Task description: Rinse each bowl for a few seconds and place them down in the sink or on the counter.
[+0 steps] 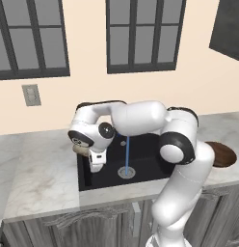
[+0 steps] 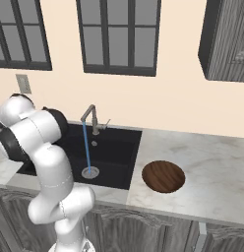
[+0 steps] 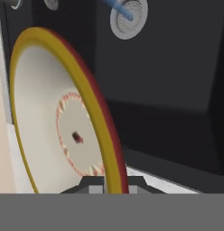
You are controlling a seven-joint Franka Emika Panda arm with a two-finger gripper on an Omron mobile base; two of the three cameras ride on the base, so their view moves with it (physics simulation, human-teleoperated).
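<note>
1. Pale kitchen wall with dark windows stands behind a marble counter (image 1: 39, 178) in the left base view. A black sink (image 1: 145, 166) is set into it.
2. A thin blue stream of water (image 1: 127, 154) falls from the tap to the round silver drain (image 1: 126, 172). No bowl sits in the sink that I can see.
3. At the sink's left edge the gripper (image 1: 95, 165) points down. A bit of the tan-rimmed bowl (image 1: 81, 149) peeks out beside the hand. The dark brown bowl (image 1: 222, 154) rests on the counter, right of the sink, partly behind the arm.
4. In the right base view, the grey tap (image 2: 92, 118) stands at the far side of the sink and the water hits the drain below. The dark brown bowl lies flat on the counter just right of the sink. It looks empty.
5. In the hand view, the tan-rimmed bowl stands on its edge, cream inside with a reddish ring in the middle. Nothing is in it. The claw pinches its rim at the bottom of the picture.
6. The bowl is held over the sink's left edge, well apart from the water. I think the step now is bringing this bowl to be rinsed.
7. Next, the arm should carry the bowl right, under the stream, and keep a tight hold so it does not slip.
</note>
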